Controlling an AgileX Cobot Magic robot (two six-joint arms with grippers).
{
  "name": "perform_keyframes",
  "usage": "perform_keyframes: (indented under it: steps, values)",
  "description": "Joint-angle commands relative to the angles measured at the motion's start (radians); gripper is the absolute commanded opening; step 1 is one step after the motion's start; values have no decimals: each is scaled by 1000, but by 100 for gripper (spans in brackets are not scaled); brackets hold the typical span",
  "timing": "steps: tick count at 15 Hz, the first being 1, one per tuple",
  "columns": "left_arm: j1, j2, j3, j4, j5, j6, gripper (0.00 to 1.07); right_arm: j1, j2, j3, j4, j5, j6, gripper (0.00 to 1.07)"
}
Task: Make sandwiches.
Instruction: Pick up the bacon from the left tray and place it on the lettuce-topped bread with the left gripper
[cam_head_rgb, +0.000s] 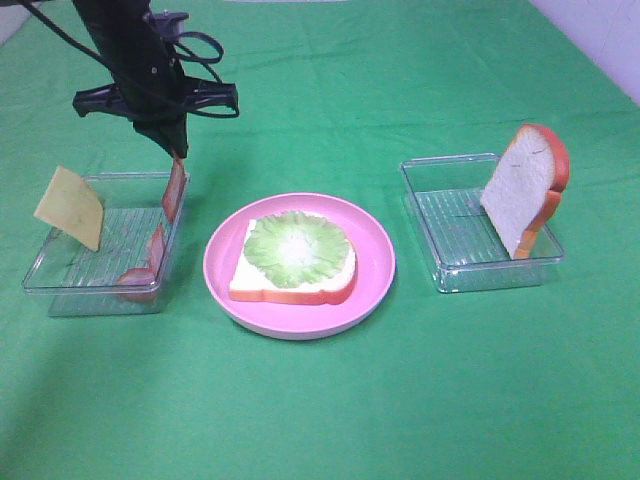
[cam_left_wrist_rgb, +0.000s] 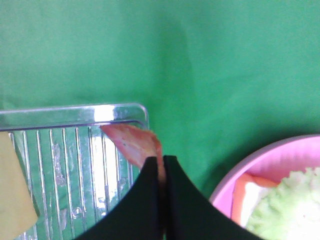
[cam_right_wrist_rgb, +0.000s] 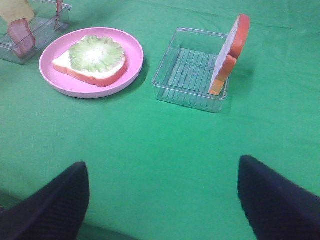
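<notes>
On the pink plate (cam_head_rgb: 375, 285) lies the sandwich base: a white bread slice (cam_head_rgb: 255, 285) topped with pale green lettuce (cam_head_rgb: 297, 247). My left gripper (cam_head_rgb: 178, 150) is shut on the top end of a reddish bacon strip (cam_head_rgb: 174, 190), which hangs at the far right corner of the left clear tray (cam_head_rgb: 45, 275). In the left wrist view the black fingers (cam_left_wrist_rgb: 145, 200) pinch that bacon strip (cam_left_wrist_rgb: 132, 140). A yellow cheese slice (cam_head_rgb: 70, 207) leans in the same tray beside another bacon strip (cam_head_rgb: 155, 245). My right gripper (cam_right_wrist_rgb: 162, 167) is open and holds nothing, well short of the plate (cam_right_wrist_rgb: 132, 65).
The right clear tray (cam_head_rgb: 450, 270) holds a second bread slice (cam_head_rgb: 525, 190) standing on edge against its far right wall. Green cloth (cam_head_rgb: 320, 400) covers the whole table. A white wall edge shows at the far right corner.
</notes>
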Motion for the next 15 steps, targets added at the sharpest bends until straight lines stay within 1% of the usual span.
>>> perform_keyframes:
  steps: [1, 2, 3, 4, 5, 7, 8, 9, 10, 11, 12, 14, 15]
  values:
    - [-2, -24, -102, -86, 65, 46, 0, 4, -23, 4, -3, -8, -3, 75]
    - [-2, -24, -130, -124, 82, 68, 0, 4, -23, 4, -3, -8, -3, 75]
    - [-2, -24, -163, -190, 86, 97, 0, 4, -23, 4, -3, -8, -3, 75]
    - [-2, -24, -180, -252, 86, 125, 0, 4, -23, 4, -3, -8, -3, 75]
    - [-2, -24, -185, -287, 85, 138, 0, 4, -23, 4, -3, -8, -3, 75]
    - [-2, -18, -184, -434, 83, 212, 0, 4, -23, 4, -3, -8, -3, 75]
    - [-2, -6, -182, -575, 79, 270, 0, 4, -23, 4, -3, -8, -3, 75]
    - [-2, -4, -182, -612, 79, 283, 0, 4, -23, 4, -3, -8, -3, 75]
    - [-2, 5, -182, -676, 80, 314, 0, 4, -23, 4, -3, -8, -3, 75]
    - [-8, 14, -182, -718, 84, 336, 0, 4, -23, 4, -3, -8, -3, 75]
    - [-13, 21, -182, -749, 88, 345, 0, 4, -23, 4, -3, -8, -3, 75]
    - [-33, 40, -182, -759, 98, 361, 0, 4, -23, 4, -3, -8, -3, 75]
    - [-64, 66, -182, -755, 148, 369, 0, 4, -23, 4, -3, -8, -3, 75]
